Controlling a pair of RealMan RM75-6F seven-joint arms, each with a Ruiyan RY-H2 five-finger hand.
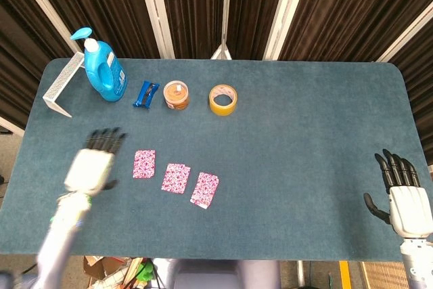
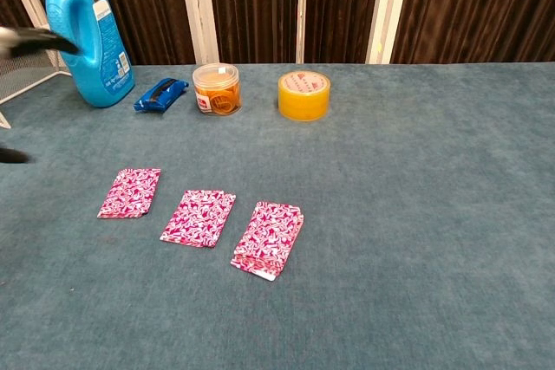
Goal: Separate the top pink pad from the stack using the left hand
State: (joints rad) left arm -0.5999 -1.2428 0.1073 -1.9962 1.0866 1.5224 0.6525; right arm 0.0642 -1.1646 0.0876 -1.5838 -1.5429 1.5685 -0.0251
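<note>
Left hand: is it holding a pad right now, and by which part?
Nothing held. The left hand is open, clear of the three pink pads.

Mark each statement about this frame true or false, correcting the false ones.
1. Three pink pads lie apart on the table. True: left pad, middle pad, right stack.
2. The left hand holds a pad. False: it is open, left of the pads, touching none.
3. The tape roll sits right of the orange jar. True.
4. The right hand rests on the stack. False: it is far off at the table's right edge.
</note>
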